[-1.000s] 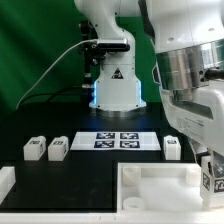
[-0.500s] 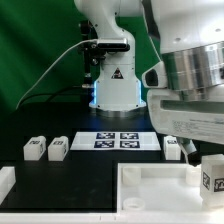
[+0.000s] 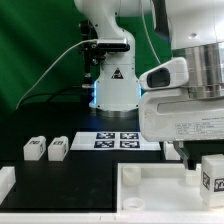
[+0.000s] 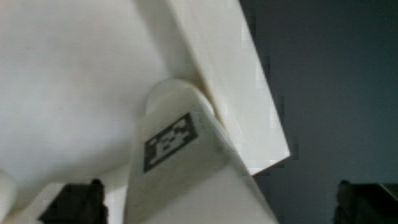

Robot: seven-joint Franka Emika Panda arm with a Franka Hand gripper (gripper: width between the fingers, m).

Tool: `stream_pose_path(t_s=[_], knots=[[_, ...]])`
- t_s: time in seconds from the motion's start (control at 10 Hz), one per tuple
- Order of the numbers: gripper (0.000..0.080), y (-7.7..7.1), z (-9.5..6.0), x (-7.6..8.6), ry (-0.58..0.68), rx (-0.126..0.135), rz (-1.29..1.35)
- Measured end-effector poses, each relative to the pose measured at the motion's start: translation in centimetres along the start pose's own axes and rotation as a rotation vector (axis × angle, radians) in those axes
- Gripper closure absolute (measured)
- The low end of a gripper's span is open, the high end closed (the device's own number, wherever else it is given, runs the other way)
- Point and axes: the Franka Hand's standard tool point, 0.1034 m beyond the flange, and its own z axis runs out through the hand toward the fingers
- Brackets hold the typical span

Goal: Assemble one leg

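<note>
White leg (image 3: 212, 172) is seen between the jaws, tray (image 3: 160, 190) below, for fitting. It is not gripped.

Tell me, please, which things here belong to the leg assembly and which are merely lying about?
Job in hand: the leg at the exterior view's right; the rimmed white panel.
Lying about: one spare leg; another spare leg beside it; the marker board.

The arm (image 3: 112, 35) has smooth white housings with black joint bands. The base (image 3: 120, 92) carries a black triangular marking (image 3: 117, 72) and a blue glow (image 3: 95, 97) at its foot. A pale cable (image 3: 55, 60) runs to the camera by it. The wrist (image 3: 200, 62) is ribbed grey metal; the gripper (image 4: 222, 202) has dark fingers (image 4: 75, 200).
</note>
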Motion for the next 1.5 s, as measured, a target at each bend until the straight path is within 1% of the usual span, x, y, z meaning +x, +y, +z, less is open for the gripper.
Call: stream_pose_path(t_s=[0.1, 0.2, 0.4, 0.6, 0.8, 1.0, 1.1, 1.2, 1.4, 1.5], knots=[[0.0151, 0.3, 0.0, 0.5, 0.003, -0.023, -0.259], [0.0151, 0.5, 0.1, 0.5, 0.002, -0.026, -0.339], [0.0163, 0.4, 0.1, 0.5, 0.002, -0.025, -0.319], [0.0509, 0.3, 0.1, 0.4, 0.003, -0.017, -0.104], [0.0505, 0.7, 0.1, 0.6, 0.005, -0.011, 0.175], [0.0505, 0.9, 0.2, 0.3, 0.021, -0.024, 0.508], [0.0505, 1.1, 0.2, 0.2, 0.033, -0.018, 0.691], [0.0505, 1.4, 0.2, 0.1, 0.03, -0.004, 0.892], [0.0503, 1.4, 0.3, -0.1, 0.015, 0.014, 1.233], [0.0503, 1.2, 0.4, -0.4, 0.009, 0.038, 1.396]])
